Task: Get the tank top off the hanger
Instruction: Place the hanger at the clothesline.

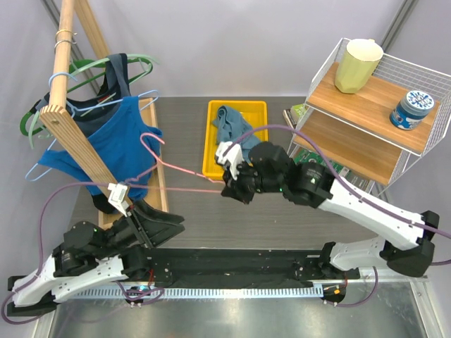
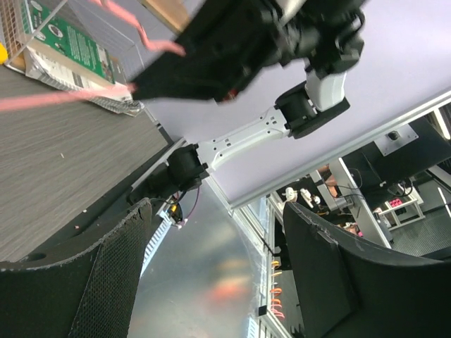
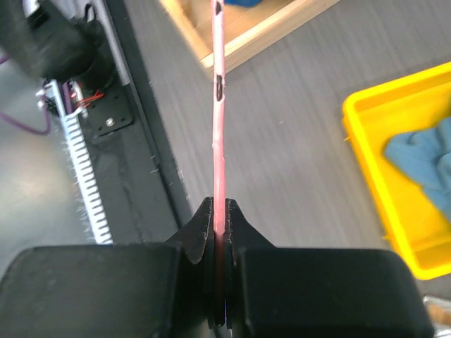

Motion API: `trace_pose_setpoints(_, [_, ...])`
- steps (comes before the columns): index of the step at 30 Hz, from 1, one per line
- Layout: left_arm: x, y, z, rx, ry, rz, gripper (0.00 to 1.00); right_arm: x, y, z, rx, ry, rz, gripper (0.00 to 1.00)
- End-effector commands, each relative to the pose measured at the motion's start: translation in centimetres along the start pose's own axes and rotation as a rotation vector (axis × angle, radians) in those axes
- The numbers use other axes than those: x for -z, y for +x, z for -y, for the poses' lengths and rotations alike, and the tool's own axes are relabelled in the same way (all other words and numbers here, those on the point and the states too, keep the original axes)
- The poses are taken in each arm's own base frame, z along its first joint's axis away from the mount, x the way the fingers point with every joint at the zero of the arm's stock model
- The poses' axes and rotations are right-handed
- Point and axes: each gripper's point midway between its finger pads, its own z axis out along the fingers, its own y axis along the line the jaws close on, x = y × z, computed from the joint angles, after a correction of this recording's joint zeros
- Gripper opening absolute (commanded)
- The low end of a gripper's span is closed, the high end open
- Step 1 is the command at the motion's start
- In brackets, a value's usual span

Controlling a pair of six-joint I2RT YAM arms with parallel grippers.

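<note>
Table (image 1: 282, 218), one blue tank top (image 1: 120, 141), pink hanger (image 3: 218, 141)

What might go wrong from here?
The right tool grips the thin pink hanger only by its narrow bar, so it may slip or twist. The blue tank top hangs by the slanted wooden post; pulling may snag it. The left tool is open, holding nothing.

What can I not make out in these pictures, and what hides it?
Top view: part of the tank top is hidden behind the wooden post.
Left wrist view: the pink hanger is a blur; the tank top is out of frame.
Right wrist view: beyond the right gripper, the hanger leaves the top edge; the blue cloth is cut by the right edge.
</note>
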Motion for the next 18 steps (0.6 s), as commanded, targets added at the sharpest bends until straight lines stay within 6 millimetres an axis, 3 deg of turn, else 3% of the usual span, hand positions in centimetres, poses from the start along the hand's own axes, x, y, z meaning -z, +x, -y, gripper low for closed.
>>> trace_pose_setpoints(1, [0.9,0.6,-1.3,-0.023,-0.028,-0.013,0.75,0.3,-6.1,-0.2,0.098,-0.11,0.157,0.01])
trace_pose_setpoints(2, [1.1,0.7,-1.4,-0.02,-0.028,-0.013,0.75,0.4,-7.3,0.5,0.108,-0.071,0.174,0.01])
trace_pose_setpoints(4, [1.4,0.8,-1.5,-0.014,-0.017,-0.012,0.75,-1.0,-7.3,1.1,0.137,-0.069,0.135,0.01])
trace_pose_setpoints(8, [1.4,1.5,-2.3,-0.013,-0.04,-0.032,0.76,-1.7,-9.2,0.3,0.224,-0.145,0.144,0.01])
trace_pose_setpoints(18, [2.4,1.5,-2.1,-0.007,-0.013,-0.03,0.75,-3.9,-13.0,1.7,0.296,-0.204,0.119,0.01])
